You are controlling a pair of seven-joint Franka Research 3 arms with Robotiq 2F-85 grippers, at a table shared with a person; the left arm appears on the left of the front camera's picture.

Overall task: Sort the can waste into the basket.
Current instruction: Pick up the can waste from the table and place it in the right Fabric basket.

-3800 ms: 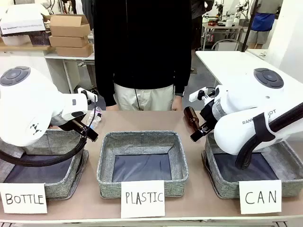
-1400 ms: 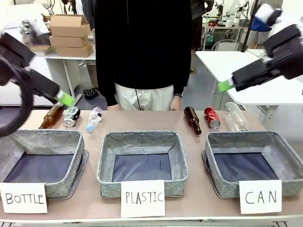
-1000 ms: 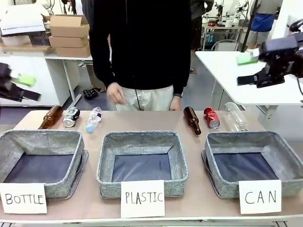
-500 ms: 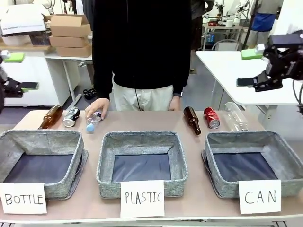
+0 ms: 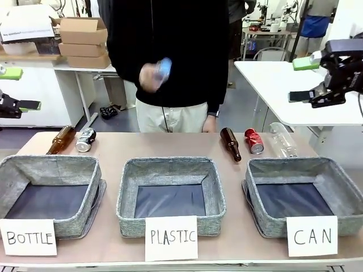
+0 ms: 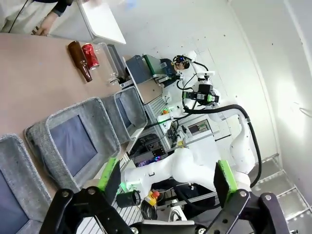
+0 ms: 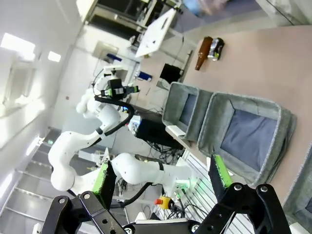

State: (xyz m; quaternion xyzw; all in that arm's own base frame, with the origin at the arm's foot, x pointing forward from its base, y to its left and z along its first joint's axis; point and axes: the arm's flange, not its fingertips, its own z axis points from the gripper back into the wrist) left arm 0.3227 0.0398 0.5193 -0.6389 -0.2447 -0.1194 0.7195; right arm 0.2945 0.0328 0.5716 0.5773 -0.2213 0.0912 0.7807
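Red can (image 5: 253,140) lying at eleven o'clock of basket (image 5: 289,162) carded CAN; left gripper (image 5: 20,89), right gripper (image 5: 303,79) fingers released, empty.

Bright, even ceiling light fills the room, casting only faint, soft-edged shadows on the worktop (image 5: 113,150) at the foot of the middle basket (image 5: 127,218). In the front view, a plastic bottle (image 5: 163,68) raised before the person (image 5: 187,56) is smeared by motion blur, while the lettered cards (image 5: 170,238) are sharp. Both wrist views bend strongly toward their edges, as wide-angle lenses do. White walls (image 6: 273,73) wash out almost to glare in the left wrist view; a ceiling light (image 7: 14,41) flares pale in the right wrist view.
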